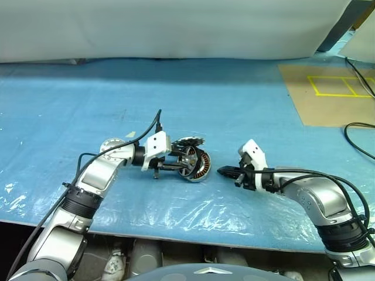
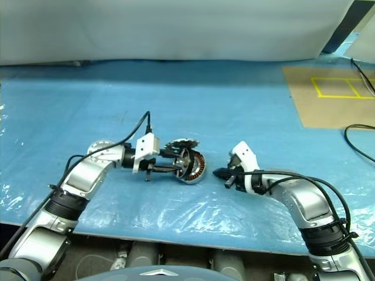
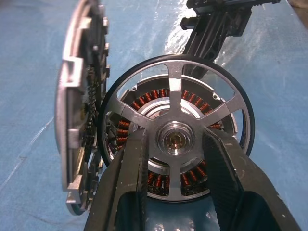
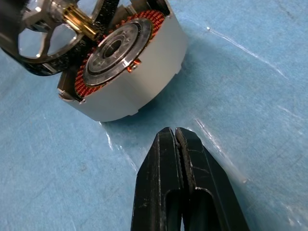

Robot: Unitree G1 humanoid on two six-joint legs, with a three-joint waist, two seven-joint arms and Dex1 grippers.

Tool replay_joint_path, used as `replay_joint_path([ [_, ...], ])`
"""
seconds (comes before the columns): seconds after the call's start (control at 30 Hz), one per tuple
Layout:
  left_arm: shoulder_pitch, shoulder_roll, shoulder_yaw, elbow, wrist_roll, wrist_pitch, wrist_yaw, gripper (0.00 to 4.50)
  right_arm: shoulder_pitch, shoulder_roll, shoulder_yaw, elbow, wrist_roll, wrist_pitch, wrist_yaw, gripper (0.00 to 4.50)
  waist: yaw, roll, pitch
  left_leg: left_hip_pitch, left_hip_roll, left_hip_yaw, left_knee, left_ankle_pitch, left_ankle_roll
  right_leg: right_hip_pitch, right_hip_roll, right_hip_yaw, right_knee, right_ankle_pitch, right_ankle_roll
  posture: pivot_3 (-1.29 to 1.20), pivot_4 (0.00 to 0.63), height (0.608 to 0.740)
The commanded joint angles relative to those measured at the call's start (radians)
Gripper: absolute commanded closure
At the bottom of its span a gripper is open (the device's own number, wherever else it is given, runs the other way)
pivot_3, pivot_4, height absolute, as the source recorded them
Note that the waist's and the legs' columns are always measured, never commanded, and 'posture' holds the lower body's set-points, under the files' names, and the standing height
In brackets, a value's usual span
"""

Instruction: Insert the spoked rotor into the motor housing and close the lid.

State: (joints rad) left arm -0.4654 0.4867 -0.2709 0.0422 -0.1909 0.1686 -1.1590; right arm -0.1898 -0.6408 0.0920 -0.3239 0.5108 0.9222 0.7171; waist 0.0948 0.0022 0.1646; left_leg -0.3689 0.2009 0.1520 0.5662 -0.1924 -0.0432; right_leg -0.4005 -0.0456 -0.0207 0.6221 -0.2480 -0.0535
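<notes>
Bright, even light from overhead, casting short soft shadows under both arms. White glare streaking across the crinkled plastic sheet (image 1: 193, 216) along the near edge of the blue table (image 1: 234, 105). Sharp glints off the spoked rotor (image 3: 175, 139) and the lid (image 3: 79, 110). Close up, left gripper's fingers (image 3: 127, 183) slightly soft, looming dark. Mild bending at the frame corners.

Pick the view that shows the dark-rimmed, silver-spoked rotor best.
Left wrist view: the dark-rimmed silver-spoked rotor faces the camera, full rim, spokes and hub, held between the left gripper fingers before the copper-wound grey housing. Right wrist view catches part of it. Eye views show it small, at a slant.
</notes>
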Motion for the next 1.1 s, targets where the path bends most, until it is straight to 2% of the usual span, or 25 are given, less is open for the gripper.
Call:
replay_joint_path([
  [0.03, -0.009, -0.024, -0.003, 0.001, 0.009, -0.006, 0.034, 3.19, -0.017, 0.003, -0.009, -0.013, -0.003, -0.015, -0.002, 4.50, 0.001, 0.000, 0.000, 0.000, 0.000, 0.000, 0.000, 0.000, 0.000, 0.000, 0.000, 0.000, 0.000, 0.000, 0.000, 0.00, 0.150, 0.740],
  [0.57, -0.015, 0.027, -0.040, -0.006, 0.011, 0.030, -0.073, 3.19, -0.020, 0.006, -0.010, -0.006, -0.016, -0.013, -0.013, 4.50, -0.002, 0.000, 0.000, 0.001, 0.000, 0.000, 0.000, 0.000, 0.000, 0.001, 0.000, 0.000, 0.000, 0.000, 0.000, 0.00, 0.150, 0.740],
  [0.7, -0.034, 0.007, -0.036, 0.050, 0.095, -0.037, 0.028, 1.90, -0.020, 0.007, -0.007, -0.004, -0.021, -0.014, -0.014, 4.50, -0.001, 0.000, 0.000, 0.001, 0.000, 0.000, 0.000, 0.000, 0.000, 0.001, 0.000, 0.000, 0.000, 0.000, 0.000, 0.00, 0.150, 0.740],
  [0.93, -0.042, 0.006, -0.037, 0.059, 0.116, -0.069, 0.043, 1.90, -0.020, 0.007, -0.006, -0.004, -0.022, -0.013, -0.011, 4.50, 0.000, 0.000, 0.000, 0.001, 0.000, 0.000, 0.000, 0.000, 0.000, 0.001, 0.000, 0.000, 0.000, 0.000, 0.000, 0.00, 0.150, 0.740],
  [1.1, -0.036, -0.030, 0.011, 0.023, 0.044, -0.058, 0.058, 1.90, -0.017, 0.012, -0.011, -0.011, -0.008, -0.011, -0.002, 4.50, 0.001, 0.000, 0.000, 0.000, 0.000, 0.000, 0.000, 0.000, 0.000, 0.001, 0.000, 0.000, 0.000, 0.000, 0.000, 0.00, 0.150, 0.740],
])
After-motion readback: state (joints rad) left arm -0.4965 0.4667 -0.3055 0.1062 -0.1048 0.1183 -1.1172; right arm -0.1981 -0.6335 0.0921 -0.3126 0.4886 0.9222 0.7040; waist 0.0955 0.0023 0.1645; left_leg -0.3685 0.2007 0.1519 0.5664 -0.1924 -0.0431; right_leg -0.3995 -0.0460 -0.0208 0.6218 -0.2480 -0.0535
